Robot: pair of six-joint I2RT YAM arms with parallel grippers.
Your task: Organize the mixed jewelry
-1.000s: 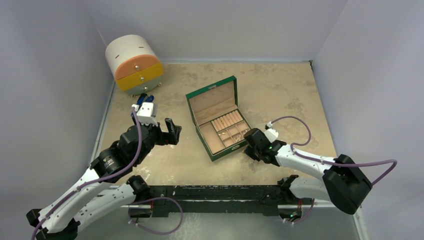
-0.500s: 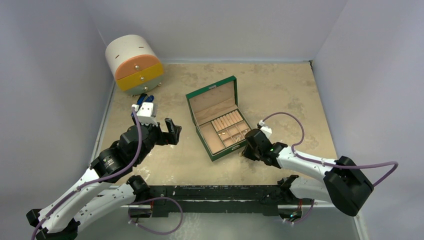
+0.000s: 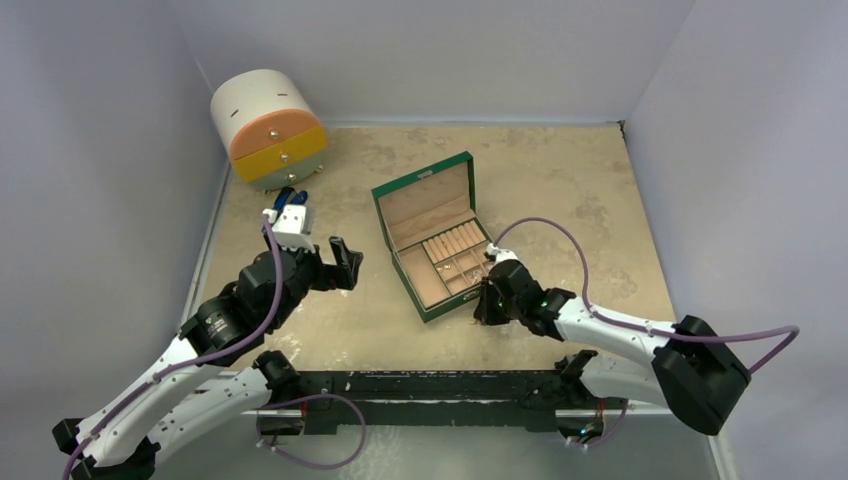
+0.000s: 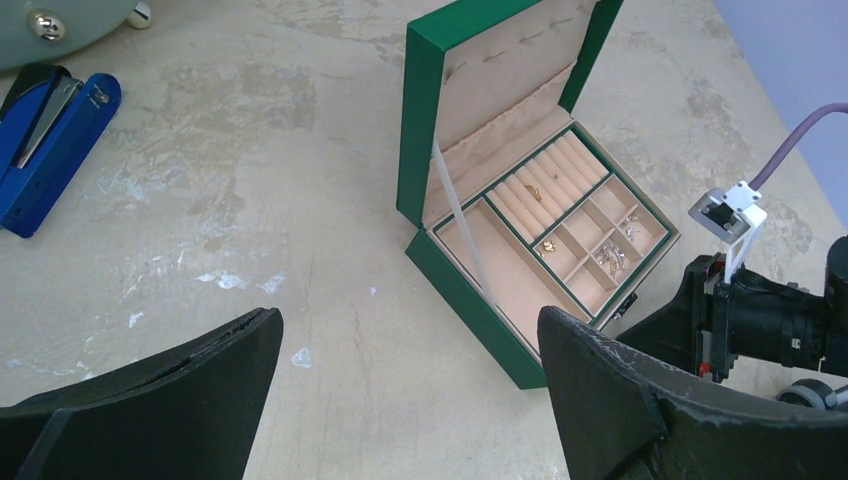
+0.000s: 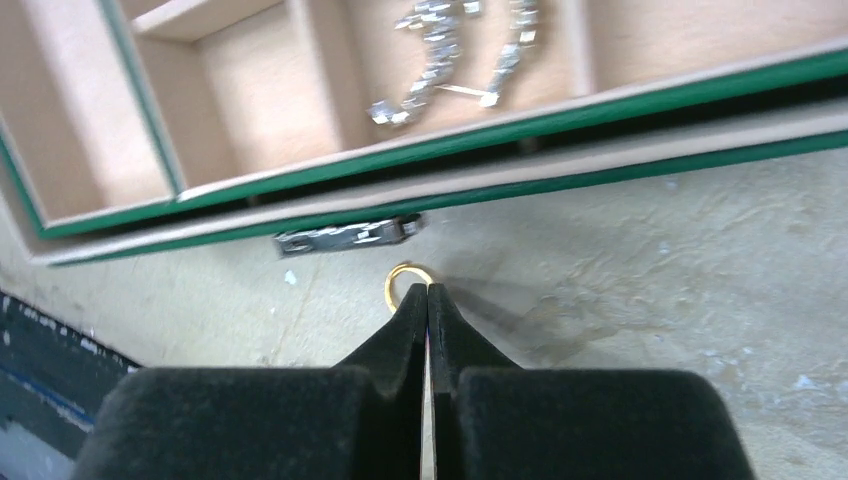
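My right end effector is clamped on a gold ring low over the desk, just outside the box. Other pieces already lie sorted inside; this one remains. My left end effector hangs spread wide.

A gold ring stood pinched in the right gripper beside the box; silver pieces lay inside.

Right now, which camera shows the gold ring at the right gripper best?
The right wrist view: the gold ring sits large at the tips of the shut right gripper, just outside the green box. In the top external and left wrist views it cannot be made out.
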